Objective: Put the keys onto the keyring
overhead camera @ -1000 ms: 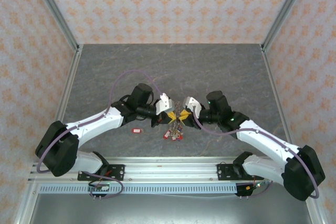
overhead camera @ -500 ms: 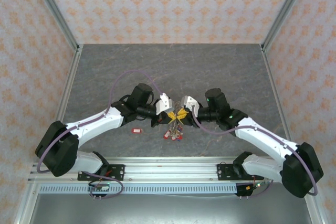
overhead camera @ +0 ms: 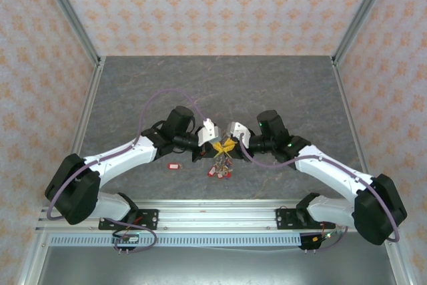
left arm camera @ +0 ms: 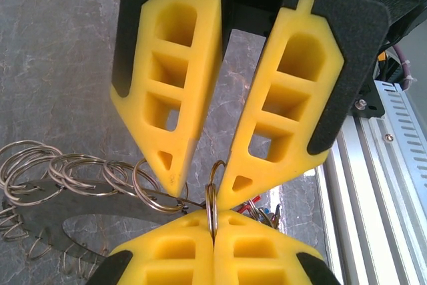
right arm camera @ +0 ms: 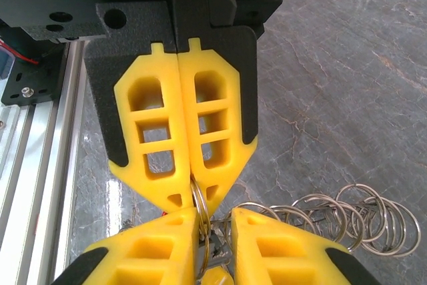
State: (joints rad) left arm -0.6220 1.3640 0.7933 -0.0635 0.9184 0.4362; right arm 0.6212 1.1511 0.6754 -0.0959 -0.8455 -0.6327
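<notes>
Both arms start from their bases on the rail point(overhead camera: 220, 221) at the near edge of the table point(overhead camera: 280, 85). They bend inward, so the two wrists face each other over the near middle of the tabletop.

A key with a red tag point(overhead camera: 174, 165) lies flat on the table just near of the left forearm, apart from both pincers.

To its right, the keyring point(overhead camera: 219, 168) hangs as a cluster of small metal pieces and red tags below the meeting fingertips. From above, the single keys are too small to tell apart.

The left gripper point(left arm camera: 213, 248) has its yellow pads pressed flat together. One wire loop of the keyring point(left arm camera: 211, 208) is pinched between them and stands up from the seam. The right wrist view shows the same clamp point(right arm camera: 189, 199).

The right gripper point(right arm camera: 213, 231) meets it tip to tip. Its jaws are narrowly parted, with that loop in the gap and not clamped.

More loops of the keyring point(right arm camera: 347, 211) fan out toward the far side. The red and blue tags point(left arm camera: 267, 215) are mostly hidden behind the fingers.
</notes>
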